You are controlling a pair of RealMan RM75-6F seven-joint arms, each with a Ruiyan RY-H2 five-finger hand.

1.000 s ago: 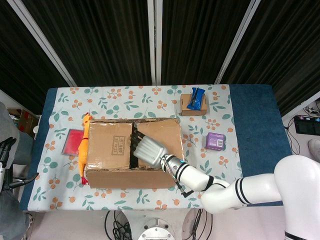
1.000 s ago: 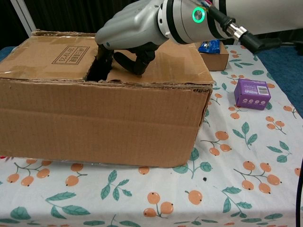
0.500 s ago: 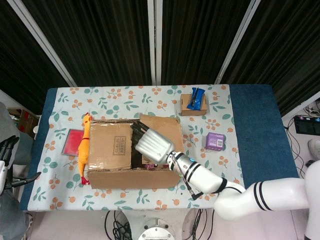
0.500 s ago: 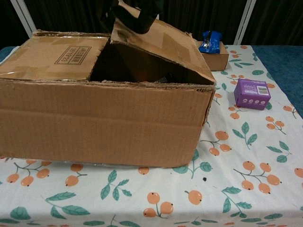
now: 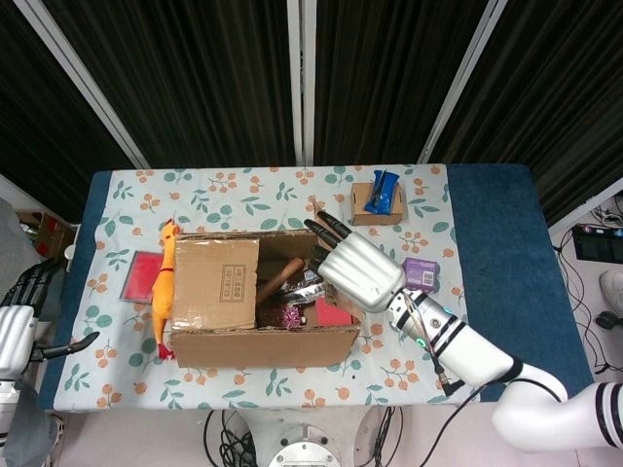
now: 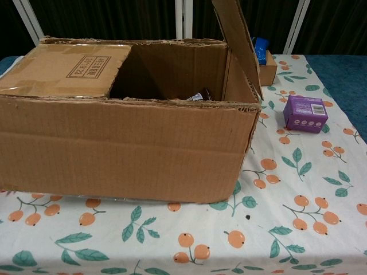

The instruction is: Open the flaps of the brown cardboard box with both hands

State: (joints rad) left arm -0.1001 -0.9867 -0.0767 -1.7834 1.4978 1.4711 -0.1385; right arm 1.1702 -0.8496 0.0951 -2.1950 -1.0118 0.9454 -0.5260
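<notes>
The brown cardboard box (image 5: 258, 345) stands at the table's middle left. Its left flap (image 5: 216, 282) lies flat and closed, seen also in the chest view as the left flap (image 6: 63, 69). The right flap (image 6: 238, 40) stands nearly upright over the box's right wall. My right hand (image 5: 358, 270) hovers above that side with fingers partly curled, holding nothing; in the head view it covers the raised flap. Inside the box lie several items, among them a shiny wrapper (image 5: 304, 287). My left hand (image 5: 21, 326) hangs off the table's left edge, fingers apart, empty.
A yellow rubber chicken (image 5: 164, 292) lies against the box's left side, with a red flat packet (image 5: 139, 275) beyond it. A small carton with a blue item (image 5: 378, 199) sits at the back right. A purple box (image 6: 305, 113) stands right of the big box.
My right hand lifted out of the gap between the flaps and swung the right flap from flat to nearly upright, then moved right. The box contents now show. The left hand stayed off the table.
</notes>
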